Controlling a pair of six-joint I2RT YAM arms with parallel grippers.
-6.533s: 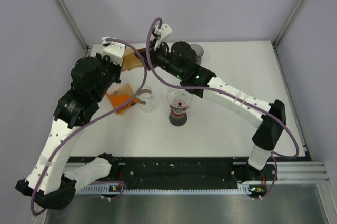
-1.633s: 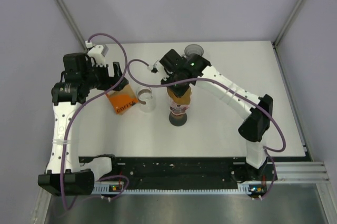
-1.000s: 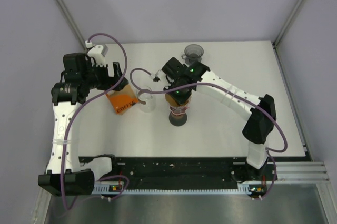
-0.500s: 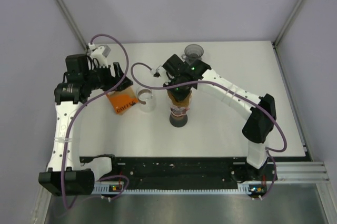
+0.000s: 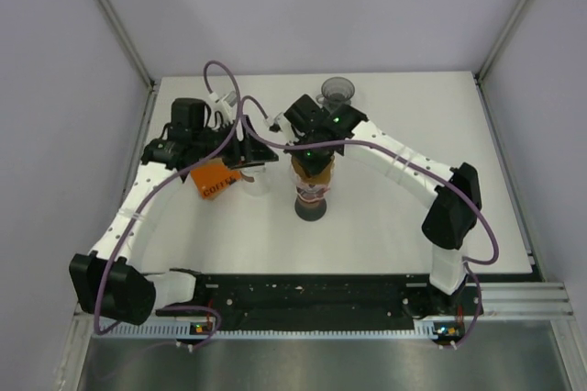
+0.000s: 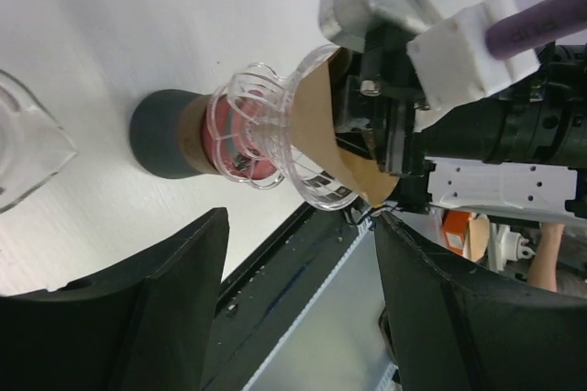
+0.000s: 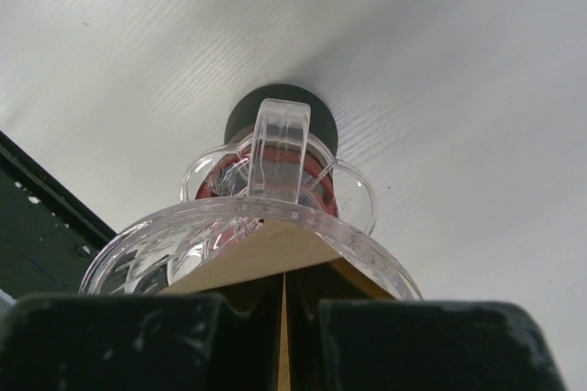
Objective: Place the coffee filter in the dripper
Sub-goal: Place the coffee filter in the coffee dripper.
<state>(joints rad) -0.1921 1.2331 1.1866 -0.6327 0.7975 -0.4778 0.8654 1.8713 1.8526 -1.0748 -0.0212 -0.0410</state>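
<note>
Pinching the filter (image 7: 266, 258) by its upper edge with the right gripper (image 7: 284, 304), pads pressed together on the paper. Hanging straight below those fingers, point downward, with the lower part inside the dripper (image 7: 240, 226) and the upper part above the rim. In the left wrist view, leaning against the cone wall on the right gripper's side rather than sitting centred. With the long axis near vertical and roughly in line with the dripper's own, probably little left but a short push down and a release. Perched on a red and dark stand (image 5: 310, 209) on the table (image 5: 413, 134), between the two arms in the top view. With the left gripper (image 5: 255, 154) spread and holding nothing, just beside the dripper on its left, near a glass (image 5: 257, 182) and an orange pack (image 5: 213, 180). Plainly a job for the right arm, being the nearer; no call for the left except perhaps to steady the cone. Worth watching for paper springing up or tipping out once let go.
</note>
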